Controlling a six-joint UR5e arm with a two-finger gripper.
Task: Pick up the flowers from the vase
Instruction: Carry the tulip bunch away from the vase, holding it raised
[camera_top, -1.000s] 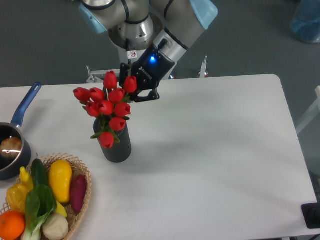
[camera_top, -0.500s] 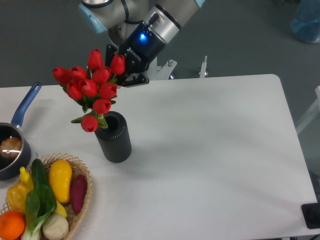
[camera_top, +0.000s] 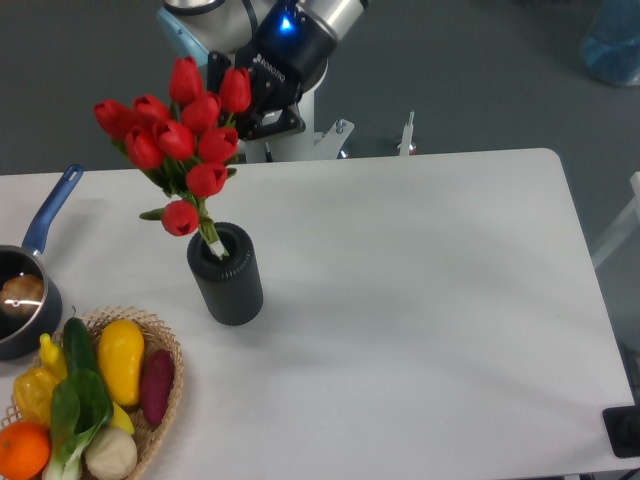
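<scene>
To the left, your bunch of red tulip flowers (camera_top: 180, 140) hangs tilted, stem ends just inside the short dark grey ribbed vase (camera_top: 227, 277). The black two-finger gripper (camera_top: 250, 105) clamps them; dragging sideways could topple the vase.

Saucepan (camera_top: 22, 290), vegetable basket (camera_top: 165, 372), table (camera_top: 420, 300)
</scene>
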